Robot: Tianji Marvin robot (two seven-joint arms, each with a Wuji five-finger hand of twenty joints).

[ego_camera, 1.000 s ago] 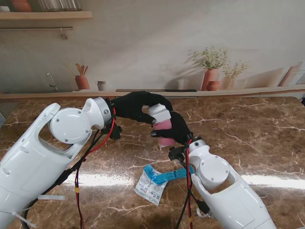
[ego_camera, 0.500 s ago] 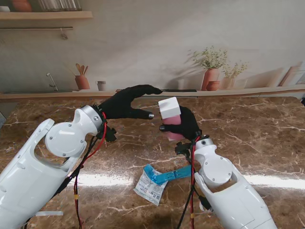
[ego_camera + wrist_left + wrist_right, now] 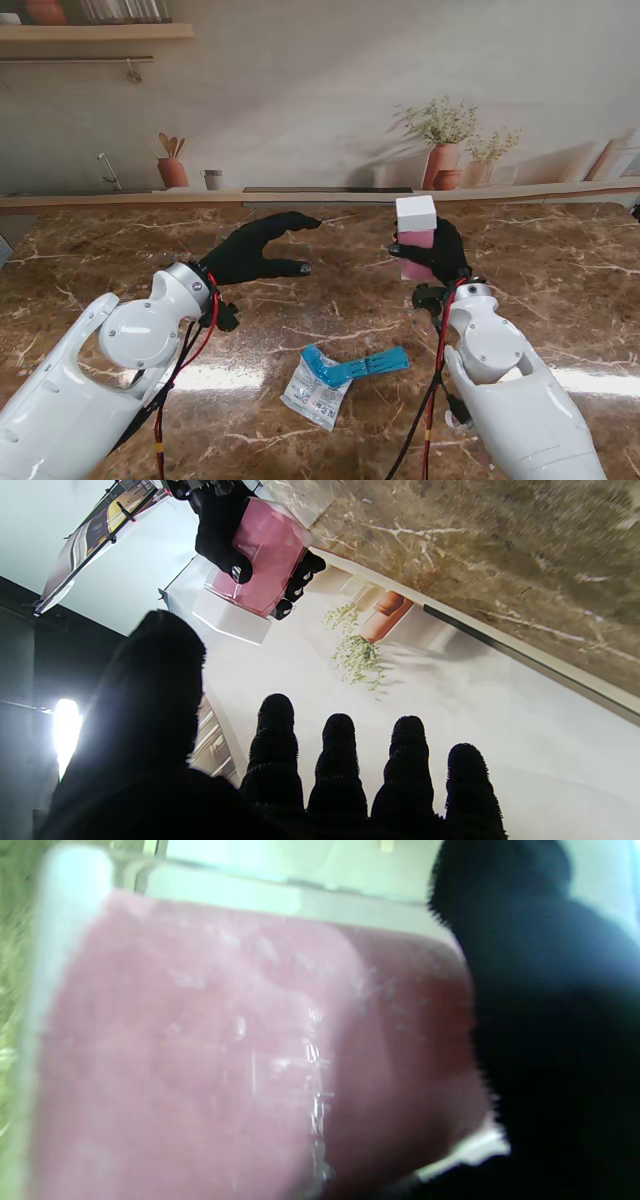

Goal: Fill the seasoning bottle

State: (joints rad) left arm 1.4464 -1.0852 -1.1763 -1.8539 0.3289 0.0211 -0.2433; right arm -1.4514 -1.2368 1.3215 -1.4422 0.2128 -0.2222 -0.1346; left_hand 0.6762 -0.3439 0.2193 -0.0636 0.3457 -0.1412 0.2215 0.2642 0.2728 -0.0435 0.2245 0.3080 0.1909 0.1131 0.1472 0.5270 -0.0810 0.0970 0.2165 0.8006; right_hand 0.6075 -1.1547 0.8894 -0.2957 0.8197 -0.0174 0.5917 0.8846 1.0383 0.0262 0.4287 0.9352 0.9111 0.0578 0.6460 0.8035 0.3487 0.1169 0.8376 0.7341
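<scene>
A clear seasoning bottle (image 3: 417, 240) full of pink grains, capped with a white square lid, stands upright in my right hand (image 3: 440, 252), which is shut around its body above the table at centre right. The same bottle (image 3: 257, 562) shows in the left wrist view with black fingers wrapped on it, and the bottle (image 3: 240, 1055) fills the right wrist view, blurred. My left hand (image 3: 258, 250) hovers open at centre left, fingers spread and pointing toward the bottle, holding nothing. A torn white seasoning packet (image 3: 315, 392) lies on the table nearer to me.
A blue strip-shaped piece (image 3: 360, 366) rests on the packet's right edge. The brown marble table (image 3: 560, 270) ends at a back ledge with terracotta pots (image 3: 443, 165) and a printed kitchen backdrop.
My left hand let go of the bottle's lid and drew back to the left, opening. My right hand carried the bottle to the right and slightly farther from me.
</scene>
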